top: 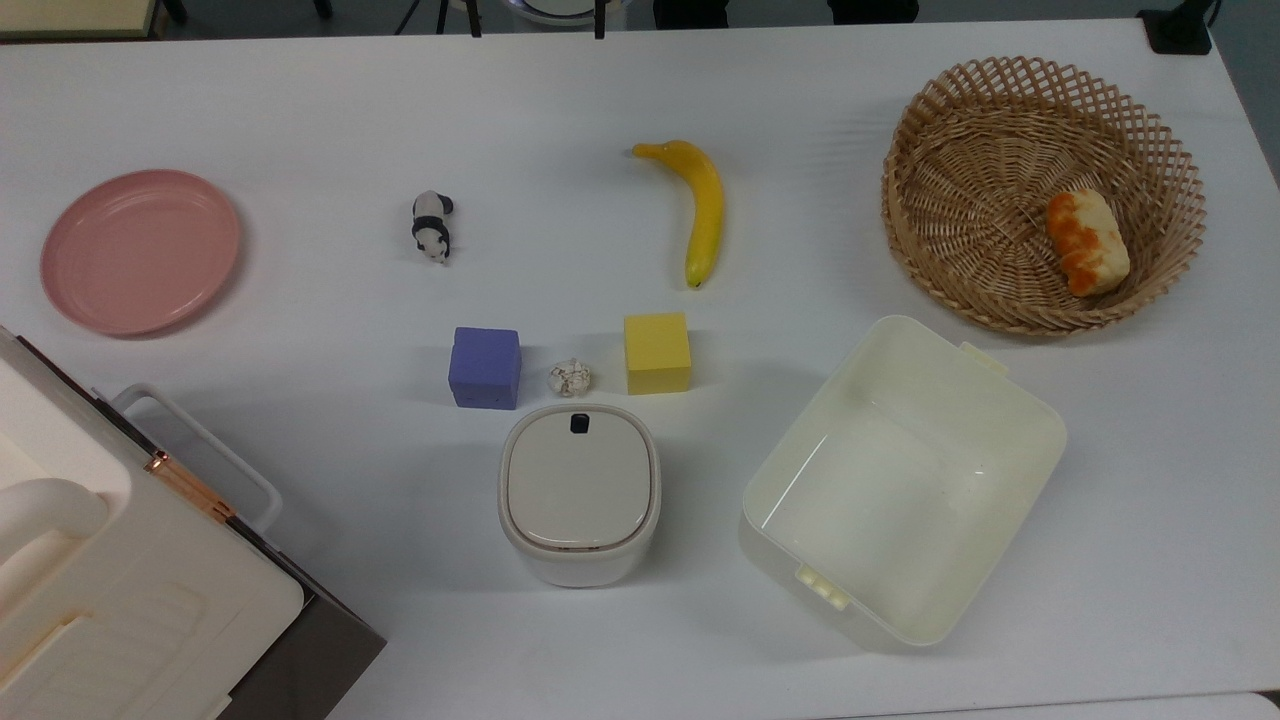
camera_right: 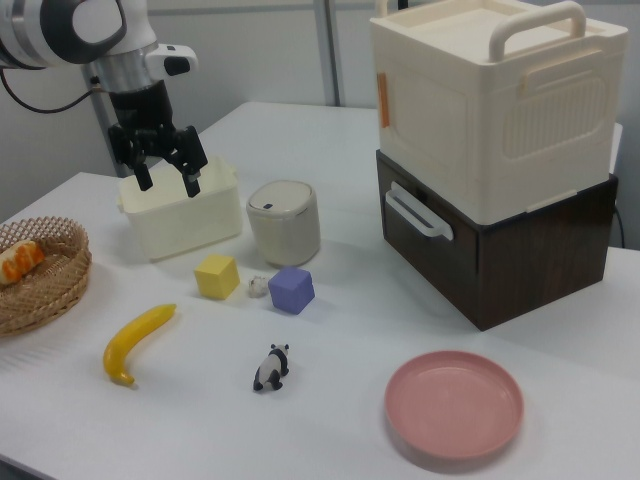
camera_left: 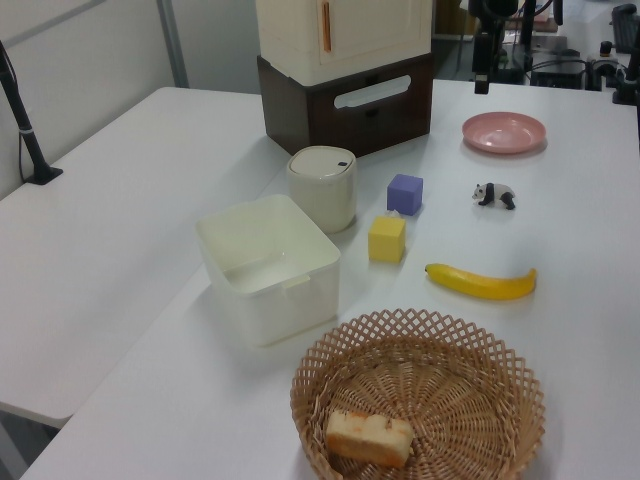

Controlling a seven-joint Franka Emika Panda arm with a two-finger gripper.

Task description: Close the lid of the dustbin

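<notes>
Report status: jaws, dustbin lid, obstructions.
Gripper open, raised above the table, holding nothing. Lid flat on the dustbin, looks closed. Purple cube, crumpled ball and yellow cube sit beside the bin, none on the lid.

Matt plastic dustbin (top: 578, 500), woven wicker basket (top: 960, 120)

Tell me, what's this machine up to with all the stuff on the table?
Right now it is handling nothing. The arm's tool hangs open in the air, holding nothing, in the right view above and left of the small dustbin. The dustbin's lid already lies flat and shut. The banana, the purple cube, the yellow cube and the toy panda sit untouched on the table.
</notes>
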